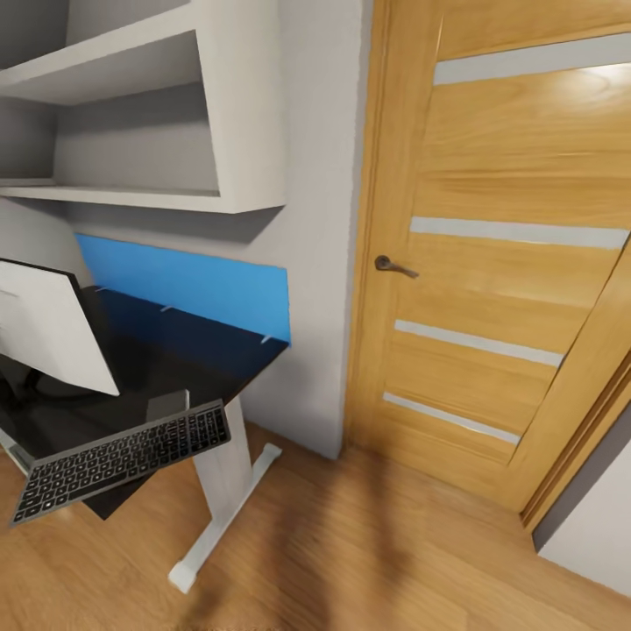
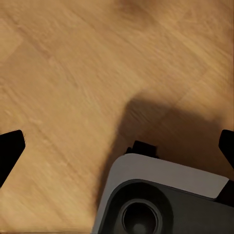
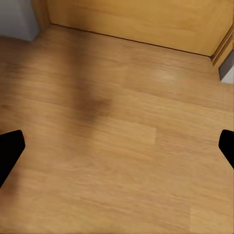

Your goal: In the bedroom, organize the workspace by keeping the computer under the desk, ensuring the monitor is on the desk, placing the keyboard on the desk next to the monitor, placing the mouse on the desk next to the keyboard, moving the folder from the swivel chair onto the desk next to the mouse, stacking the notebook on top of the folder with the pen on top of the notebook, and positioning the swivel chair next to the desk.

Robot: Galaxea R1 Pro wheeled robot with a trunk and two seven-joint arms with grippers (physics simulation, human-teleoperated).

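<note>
Beside desk (image 1: 175,350), wooden door (image 1: 508,263), shelf (image 1: 175,114)

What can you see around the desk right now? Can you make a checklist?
Surface: black desk with a blue back panel, on a white leg.
Job's things: monitor on the desk; keyboard in front of it, sticking out past the desk's front edge.
Clutter: nothing seen.
Grippers: left gripper and right gripper have jaws wide apart over the wooden floor, holding nothing.
Cables: nothing seen.
Surroundings: empty wall shelves, closed wooden door with a handle.
</note>
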